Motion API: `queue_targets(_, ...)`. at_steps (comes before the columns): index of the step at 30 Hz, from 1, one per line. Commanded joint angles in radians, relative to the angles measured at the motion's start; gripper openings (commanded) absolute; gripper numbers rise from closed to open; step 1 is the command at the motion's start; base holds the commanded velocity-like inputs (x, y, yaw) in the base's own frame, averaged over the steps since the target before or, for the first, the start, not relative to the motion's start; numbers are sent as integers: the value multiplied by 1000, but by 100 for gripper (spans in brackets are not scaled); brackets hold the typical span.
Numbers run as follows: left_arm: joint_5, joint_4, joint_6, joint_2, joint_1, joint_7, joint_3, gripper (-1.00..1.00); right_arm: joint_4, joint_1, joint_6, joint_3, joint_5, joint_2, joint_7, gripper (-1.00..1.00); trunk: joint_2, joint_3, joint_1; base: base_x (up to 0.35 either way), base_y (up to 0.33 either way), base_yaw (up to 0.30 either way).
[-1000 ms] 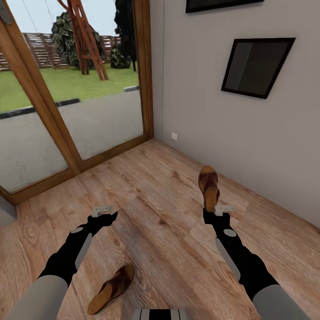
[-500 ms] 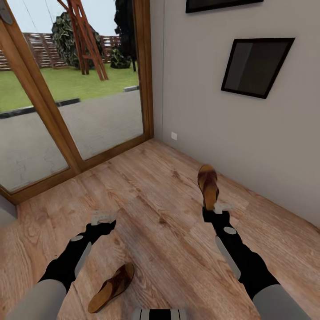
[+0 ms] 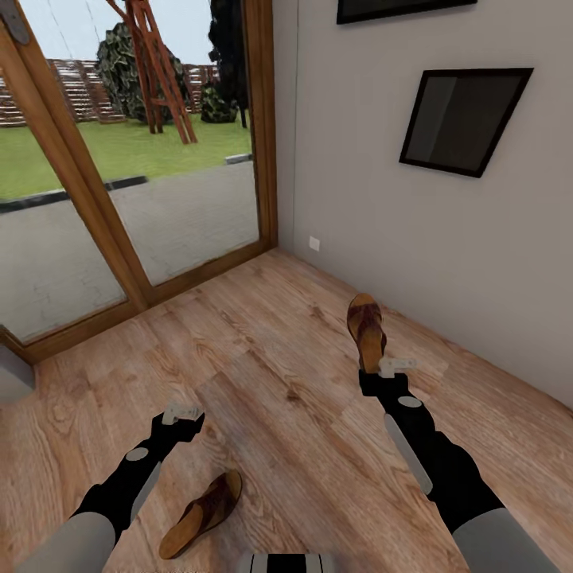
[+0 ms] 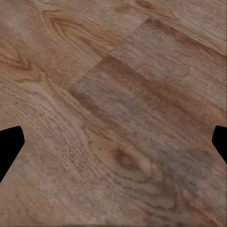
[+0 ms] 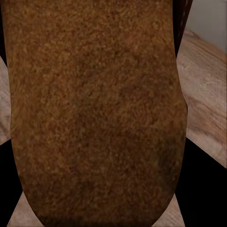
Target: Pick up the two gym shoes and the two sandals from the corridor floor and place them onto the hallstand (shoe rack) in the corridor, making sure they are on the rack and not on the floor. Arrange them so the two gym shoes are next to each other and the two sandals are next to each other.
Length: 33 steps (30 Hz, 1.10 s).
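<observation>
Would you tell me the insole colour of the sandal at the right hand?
Tan-brown insole, best in the right wrist view.

Bright, even daylight through the glass door [image 3: 143,159]; wrist views blurry.

Two brown sandals [image 3: 367,332] [image 3: 200,516], well apart

Home corridor, simulator render. Wood-plank floor [image 3: 263,374], plain grey wall [image 3: 446,231] with dark framed pictures [image 3: 459,119], wood-framed glass door [image 3: 151,159] onto lawn, fence, trees. Brown sandals [image 3: 199,516], one lying on floor, one held in right gripper.
</observation>
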Motion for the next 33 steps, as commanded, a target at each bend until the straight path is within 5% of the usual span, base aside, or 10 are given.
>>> queue_targets(1,-8,1,-4,-1,-1,-6,6,100,-1,-1,3,4,-11,-1,-10,-100,0,0,0,0,0,203)
queue_targets(30,-10,3,-4,0,-1,-5,6,100,-3,-1,3,3,-11,-1,-10,-100,0,2,0,-11,12,24)
queue_targets(33,-14,61,-13,1,0,-7,5,100,-20,-1,3,1,-11,-3,-10,-100,0,2,0,0,0,0)
